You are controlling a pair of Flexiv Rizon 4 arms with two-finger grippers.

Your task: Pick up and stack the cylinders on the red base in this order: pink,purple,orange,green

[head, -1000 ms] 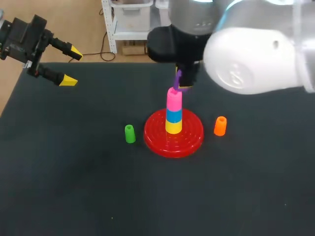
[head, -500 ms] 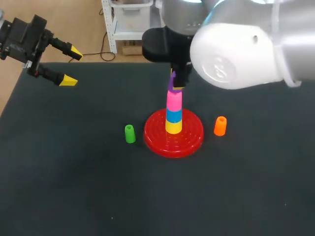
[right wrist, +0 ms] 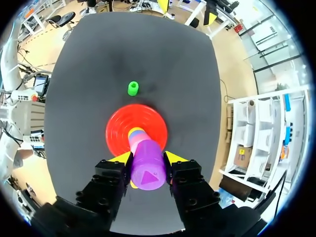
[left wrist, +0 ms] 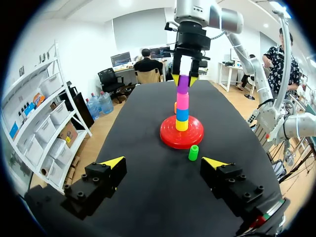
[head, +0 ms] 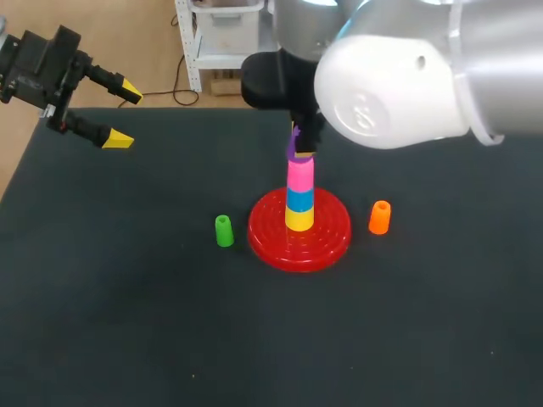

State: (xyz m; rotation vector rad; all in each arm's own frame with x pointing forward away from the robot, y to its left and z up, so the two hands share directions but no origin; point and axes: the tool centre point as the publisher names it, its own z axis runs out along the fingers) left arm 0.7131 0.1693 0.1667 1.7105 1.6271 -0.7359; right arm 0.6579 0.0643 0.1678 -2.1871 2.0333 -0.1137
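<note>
The red base (head: 327, 242) carries a stack of yellow, blue and pink cylinders (head: 299, 193). My right gripper (head: 300, 142) is shut on the purple cylinder (head: 293, 147), held right over the pink one; I cannot tell whether it is seated. From the right wrist the purple cylinder (right wrist: 147, 169) fills the gap between the yellow tips of that gripper (right wrist: 147, 158), with the base (right wrist: 118, 131) below. The green cylinder (head: 224, 231) stands left of the base, the orange one (head: 380, 217) to its right. My left gripper (head: 120, 114) hangs open at the far left corner.
The left wrist view looks down the dark table (left wrist: 148, 148) past its own open gripper (left wrist: 164, 163) to the stack (left wrist: 182, 109) and the green cylinder (left wrist: 193, 152). My right arm's big white body (head: 399, 76) hides the table's far right.
My right arm has shifted a little to the left, bringing the purple cylinder from above and just right of the pink one to directly over it. The left arm has stayed still.
</note>
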